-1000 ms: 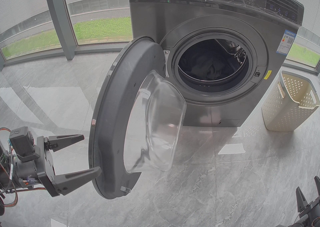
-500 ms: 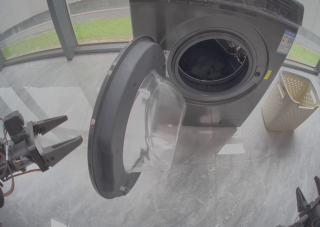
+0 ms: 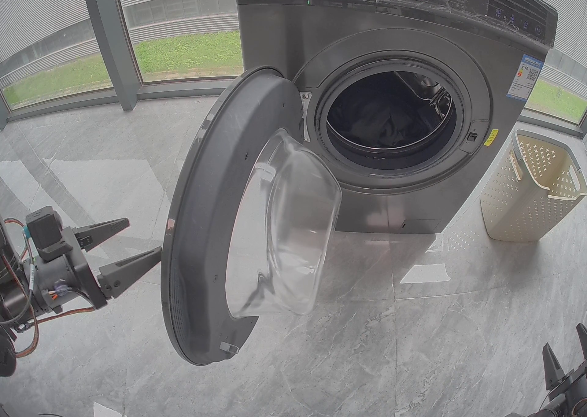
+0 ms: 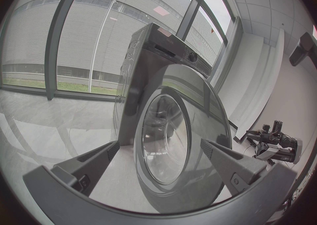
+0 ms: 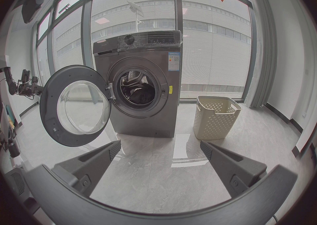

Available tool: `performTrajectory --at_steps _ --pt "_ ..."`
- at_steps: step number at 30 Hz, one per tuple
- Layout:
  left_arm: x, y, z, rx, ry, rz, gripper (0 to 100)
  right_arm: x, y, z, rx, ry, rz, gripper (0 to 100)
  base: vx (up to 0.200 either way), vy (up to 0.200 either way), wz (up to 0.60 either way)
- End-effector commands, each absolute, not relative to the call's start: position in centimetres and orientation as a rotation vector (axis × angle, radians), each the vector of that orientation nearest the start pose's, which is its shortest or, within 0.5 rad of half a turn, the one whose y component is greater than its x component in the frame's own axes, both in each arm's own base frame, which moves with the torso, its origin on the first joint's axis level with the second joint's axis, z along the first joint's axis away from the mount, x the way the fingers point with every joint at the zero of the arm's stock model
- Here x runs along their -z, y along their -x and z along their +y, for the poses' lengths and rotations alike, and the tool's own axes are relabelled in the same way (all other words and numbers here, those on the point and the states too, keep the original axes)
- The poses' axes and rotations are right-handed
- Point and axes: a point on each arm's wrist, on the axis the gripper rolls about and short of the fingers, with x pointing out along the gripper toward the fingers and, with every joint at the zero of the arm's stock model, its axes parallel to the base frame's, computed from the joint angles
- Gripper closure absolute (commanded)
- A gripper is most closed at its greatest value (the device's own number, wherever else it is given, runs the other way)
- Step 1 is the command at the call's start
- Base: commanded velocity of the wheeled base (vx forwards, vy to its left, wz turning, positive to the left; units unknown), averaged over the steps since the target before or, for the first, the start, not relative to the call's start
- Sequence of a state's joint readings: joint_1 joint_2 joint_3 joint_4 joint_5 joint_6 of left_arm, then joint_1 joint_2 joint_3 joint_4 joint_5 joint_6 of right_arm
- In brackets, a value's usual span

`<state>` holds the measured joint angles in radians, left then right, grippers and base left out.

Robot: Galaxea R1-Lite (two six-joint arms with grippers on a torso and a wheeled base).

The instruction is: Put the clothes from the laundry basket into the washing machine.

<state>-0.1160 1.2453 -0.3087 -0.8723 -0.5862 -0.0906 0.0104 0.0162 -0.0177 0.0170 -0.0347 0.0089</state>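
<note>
The grey washing machine (image 3: 391, 14) stands with its round door (image 3: 208, 222) swung wide to the left. Dark clothes (image 3: 382, 121) lie in the drum (image 5: 140, 95). A cream perforated laundry basket (image 3: 532, 192) stands on the floor right of the machine, and its inside looks bare (image 5: 214, 116). My left gripper (image 3: 142, 237) is open at the left, its fingertips just short of the door's outer face (image 4: 165, 136), holding nothing. Low at the right hangs my right gripper (image 3: 564, 339), open and empty, facing the machine from well back (image 5: 160, 144).
Glossy grey tiled floor (image 3: 428, 339) spreads in front of the machine. Tall windows with a grey pillar (image 3: 110, 27) run behind and to the left. A white wall and a curtain (image 5: 264, 54) close the right side beyond the basket.
My left gripper pulled back from the door's lower rim, up and to the left, then edged toward the door again; its fingers stand as wide apart as before. The right gripper has stayed put.
</note>
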Motion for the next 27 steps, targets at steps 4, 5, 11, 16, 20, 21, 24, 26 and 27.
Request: performTrajectory --at_steps 4,5,11,16,20,21,24,26,27 --pt "-17.7 -18.5 -8.9 0.745 0.080 0.157 0 -7.5 2.3 -0.1 0.025 -0.009 0.011 0 0.000 0.000 0.00" --pt "-17.8 -18.6 -9.5 0.753 0.076 0.154 0 -7.5 2.3 -0.1 0.025 -0.009 0.011 0 0.000 0.000 0.00" --pt "-19.1 -20.8 -12.5 0.737 0.070 0.111 0 -7.5 2.3 -0.1 0.025 -0.009 0.011 0 0.000 0.000 0.00" --pt "-20.0 -22.6 -15.3 0.740 0.086 0.034 0 -7.5 2.3 -0.1 0.025 -0.009 0.011 0 0.000 0.000 0.00" --pt "-20.1 -24.0 -17.3 0.708 0.094 -0.002 0 -7.6 2.3 -0.1 0.025 -0.009 0.009 0 0.000 0.000 0.00" --pt "-20.3 -24.7 -18.4 0.701 0.100 -0.018 0 -7.5 2.3 -0.1 0.025 -0.010 0.011 0 0.000 0.000 0.00" --pt "-20.2 -25.6 -19.5 0.704 0.100 -0.023 0 -7.6 2.3 -0.1 0.025 -0.009 0.009 0 0.000 0.000 0.00" --pt "-20.0 -26.2 -20.4 0.715 0.102 -0.022 0 -7.5 2.3 -0.1 0.025 -0.009 0.011 0 0.000 0.000 0.00" --pt "-20.0 -26.5 -20.7 0.715 0.103 -0.027 0 -7.6 2.3 -0.1 0.025 -0.009 0.009 0 0.000 0.000 0.00"
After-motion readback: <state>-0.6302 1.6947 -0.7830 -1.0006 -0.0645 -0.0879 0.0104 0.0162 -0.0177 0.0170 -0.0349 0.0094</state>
